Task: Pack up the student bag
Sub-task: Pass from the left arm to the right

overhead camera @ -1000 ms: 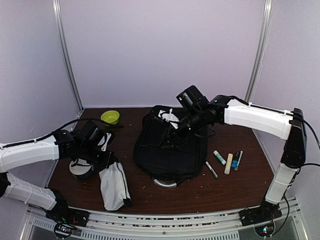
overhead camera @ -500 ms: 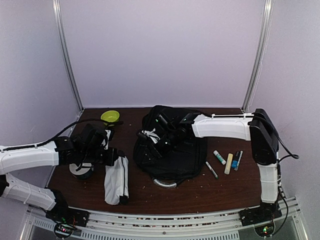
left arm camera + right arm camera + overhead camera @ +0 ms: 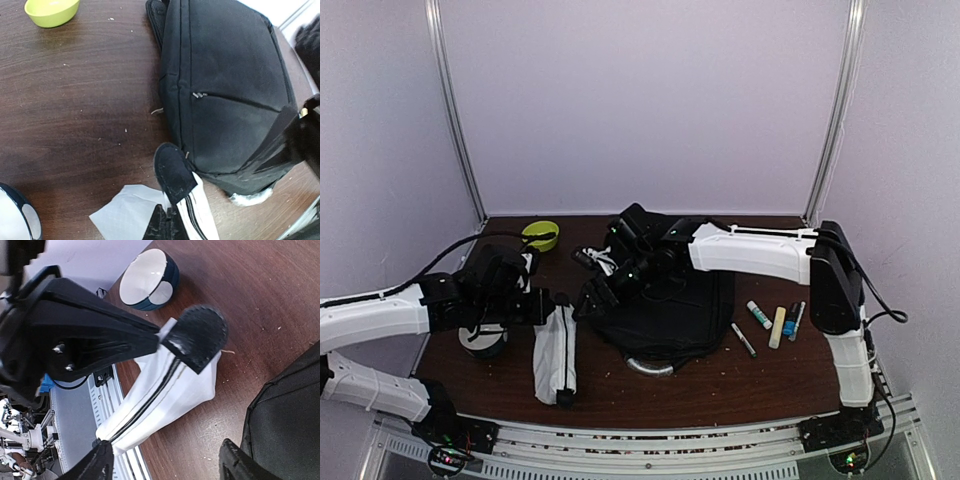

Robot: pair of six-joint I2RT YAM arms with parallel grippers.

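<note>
The student bag (image 3: 665,300) is a large black backpack lying flat mid-table, also seen in the left wrist view (image 3: 225,90) and at the edge of the right wrist view (image 3: 292,415). My left gripper (image 3: 545,305) (image 3: 167,222) is shut on the upper end of a white zip pouch (image 3: 556,350) (image 3: 130,215) with a black tab (image 3: 174,172) (image 3: 197,337). The pouch hangs down to the table left of the bag. My right gripper (image 3: 590,290) (image 3: 167,467) reaches across the bag's left side. It stands open beside the pouch's upper end, holding nothing.
A green bowl (image 3: 540,234) (image 3: 51,10) sits at the back left. A blue and white bowl (image 3: 483,340) (image 3: 147,280) stands under the left arm. Several pens and markers (image 3: 777,327) lie right of the bag. The table's near rail (image 3: 102,415) runs below the pouch.
My right arm has swung left from over the bag's top to its left side, next to the left gripper, jaws wider. The left gripper shifted the pouch slightly right.
</note>
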